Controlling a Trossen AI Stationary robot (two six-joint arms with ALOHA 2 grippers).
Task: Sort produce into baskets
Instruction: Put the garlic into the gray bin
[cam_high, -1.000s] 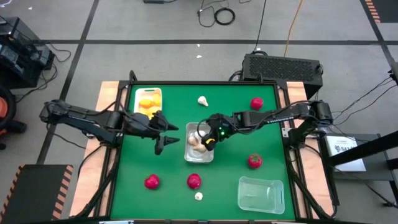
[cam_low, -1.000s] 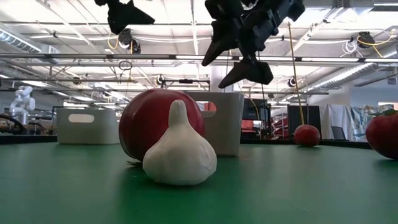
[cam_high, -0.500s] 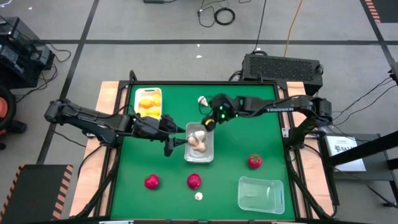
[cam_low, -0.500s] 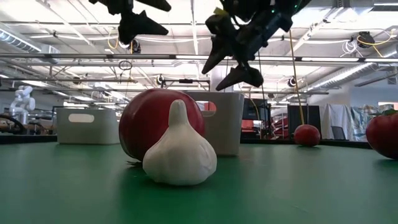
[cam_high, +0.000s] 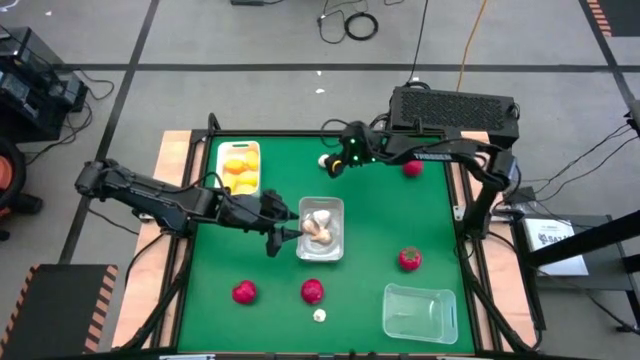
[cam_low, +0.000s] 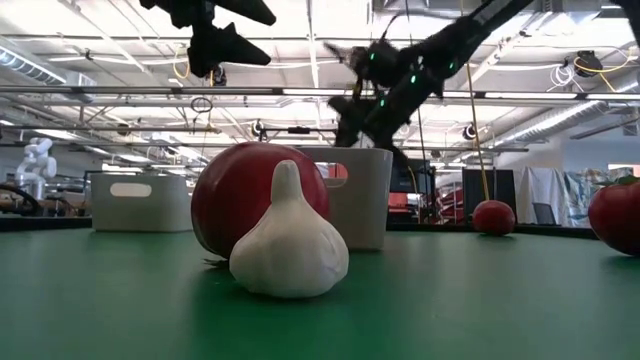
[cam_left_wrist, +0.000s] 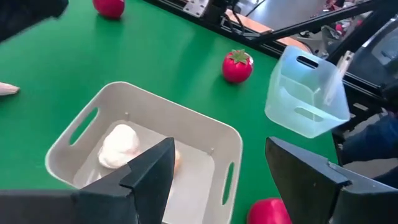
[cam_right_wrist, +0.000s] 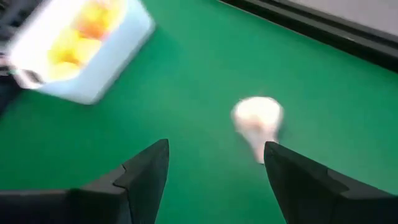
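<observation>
A green desk (cam_high: 380, 230) stood in a large hall with cables on the grey floor, and the white basket (cam_high: 321, 229) in its middle serves here as the landmark. That basket already held garlic bulbs (cam_high: 318, 226). A second basket (cam_high: 239, 166), beyond it toward the left arm's side, held lemons (cam_high: 236, 167). A clear basket (cam_high: 420, 312) nearer the front edge on the right arm's side looked empty.

The step in hand seemed to be the collecting of one more garlic bulb (cam_high: 325, 160), which lay on the desk beyond the white basket, near the far edge. The right gripper (cam_high: 340, 166) was just beside this bulb with its fingers apart and nothing between them; in its wrist view the bulb (cam_right_wrist: 257, 118) showed ahead of the fingers. The next move probably called for lowering around the bulb, closing on it, and carrying it to the white basket. The left gripper (cam_high: 277, 228) waited at the white basket's rim, fingers apart and empty.

Tomatoes (cam_high: 409, 259) were well apart on the desk, two in front of the white basket, and one small garlic (cam_high: 319, 315) near the front edge.

The right wrist view was blurred, so the bulb's exact pose was unclear. In the low view a near garlic (cam_low: 289, 243) and tomato (cam_low: 240, 195) hid most of the white basket.
</observation>
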